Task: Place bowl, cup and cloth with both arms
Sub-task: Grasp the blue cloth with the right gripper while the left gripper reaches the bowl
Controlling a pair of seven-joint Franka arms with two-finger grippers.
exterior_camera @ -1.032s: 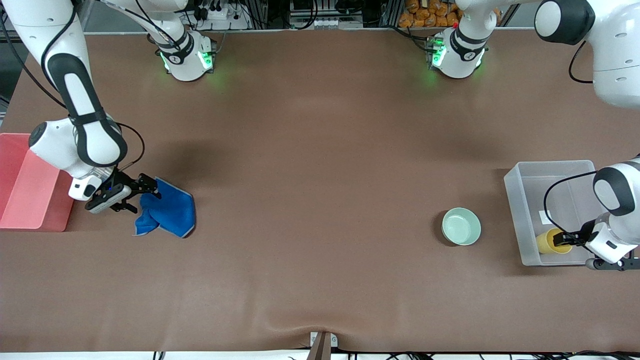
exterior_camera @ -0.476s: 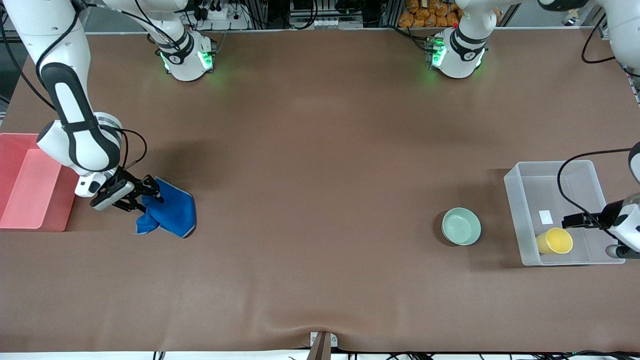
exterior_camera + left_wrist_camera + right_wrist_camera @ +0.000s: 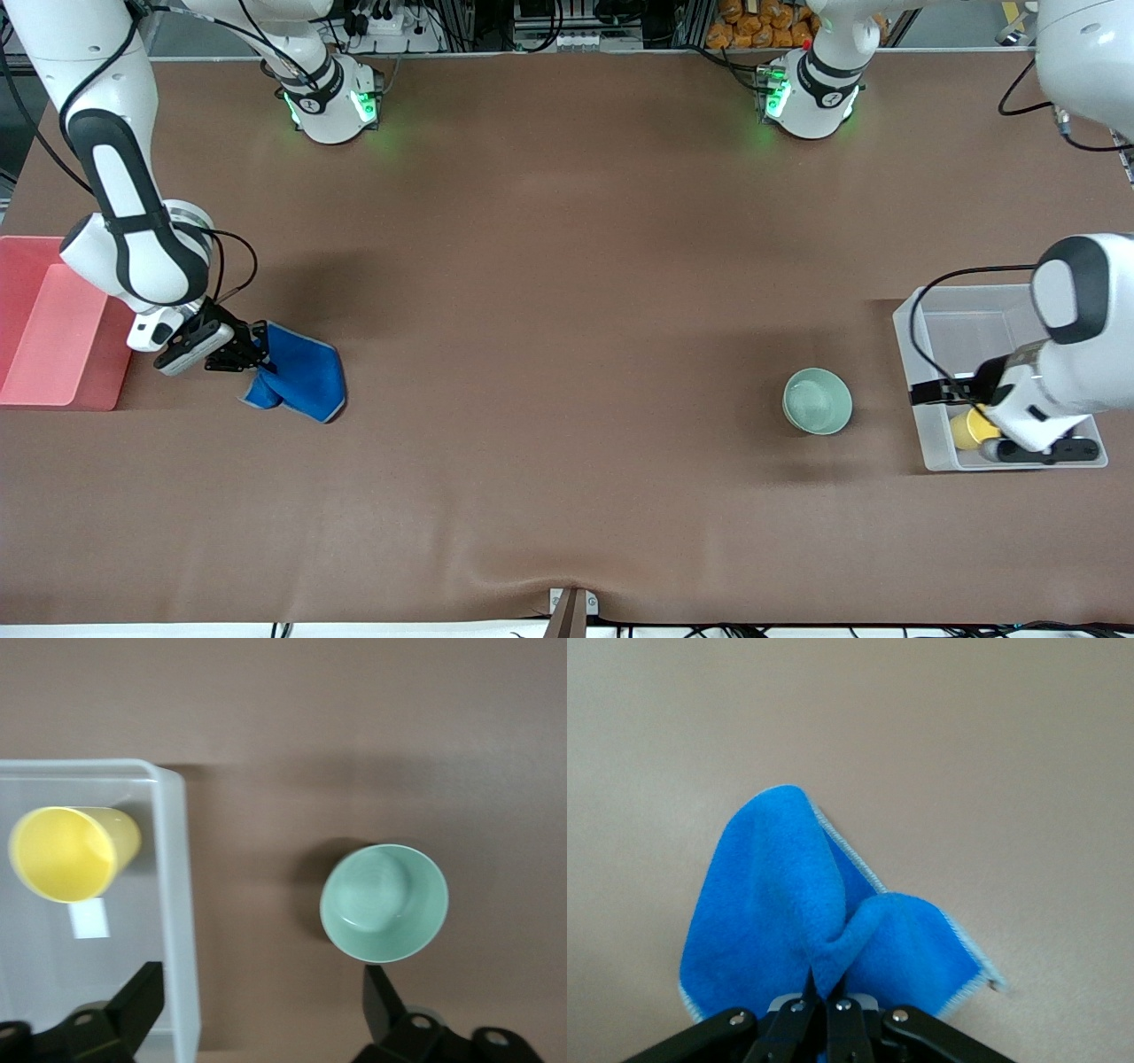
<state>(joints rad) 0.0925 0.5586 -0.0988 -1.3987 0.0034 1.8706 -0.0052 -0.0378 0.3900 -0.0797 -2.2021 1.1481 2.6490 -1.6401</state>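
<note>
The blue cloth [image 3: 301,383] lies crumpled toward the right arm's end of the table, beside a red tray. My right gripper [image 3: 255,356] is shut on a pinched fold of the cloth [image 3: 780,912], close against my right gripper [image 3: 826,988] in the right wrist view. The mint-green bowl [image 3: 817,400] stands upright on the table beside a clear tub. The yellow cup [image 3: 964,427] stands upright in the tub, partly hidden by the left arm. My left gripper [image 3: 935,390] is open and empty over the tub's wall. The left wrist view shows the cup [image 3: 66,853], the bowl [image 3: 384,902] and my left gripper [image 3: 261,1010].
The clear plastic tub [image 3: 912,354] stands at the left arm's end of the table; its wall [image 3: 177,904] shows in the left wrist view. A red tray [image 3: 53,337] lies at the right arm's end. The brown mat [image 3: 567,310] covers the table.
My left gripper has left the cup in the tub and swung toward the bowl. My right gripper has closed on the cloth and drawn its fold a little toward the red tray.
</note>
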